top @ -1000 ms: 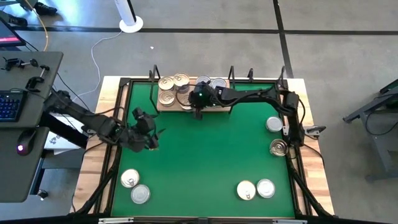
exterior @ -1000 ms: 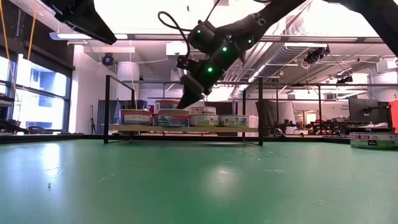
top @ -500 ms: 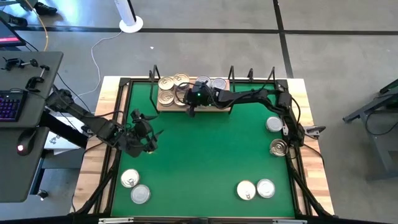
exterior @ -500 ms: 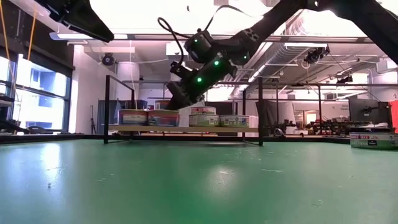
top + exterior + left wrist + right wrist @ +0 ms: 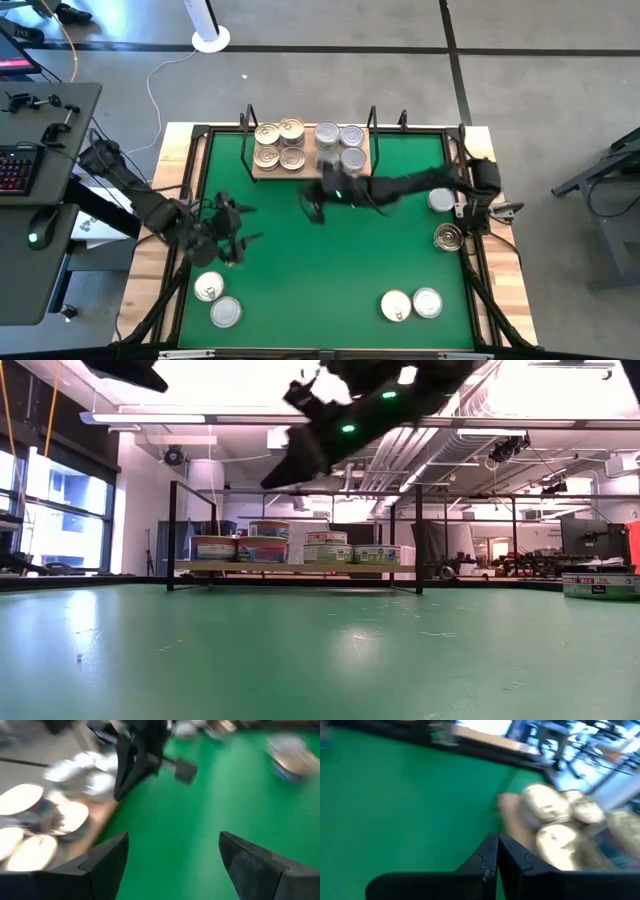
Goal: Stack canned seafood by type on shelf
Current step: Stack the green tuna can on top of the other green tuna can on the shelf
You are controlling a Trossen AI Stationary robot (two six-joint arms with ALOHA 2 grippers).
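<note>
The shelf point(image 5: 305, 170), a tan board with black uprights, stands at the mat's far edge. On it stand cans: gold-lidded ones point(image 5: 279, 144) on its left half, silver-lidded ones point(image 5: 341, 143) on its right. In the low view they show as a row of tins point(image 5: 295, 548). My right gripper point(image 5: 312, 210) is shut and empty, raised over the mat just near of the shelf point(image 5: 520, 827). My left gripper point(image 5: 246, 226) hovers open and empty over the mat's left part, its fingers point(image 5: 107, 857) apart. Two loose cans point(image 5: 217, 300) lie near it.
Loose cans lie on the green mat point(image 5: 320, 270): two at the near right point(image 5: 412, 304), two along the right edge point(image 5: 445, 218). Black rails frame the mat. A desk with a keyboard point(image 5: 15, 170) stands left of the table.
My right gripper, still shut, has drawn back from the shelf toward the table's near edge and has risen. My left gripper, still open, has gone toward the near edge, closer to the two cans at the near left.
</note>
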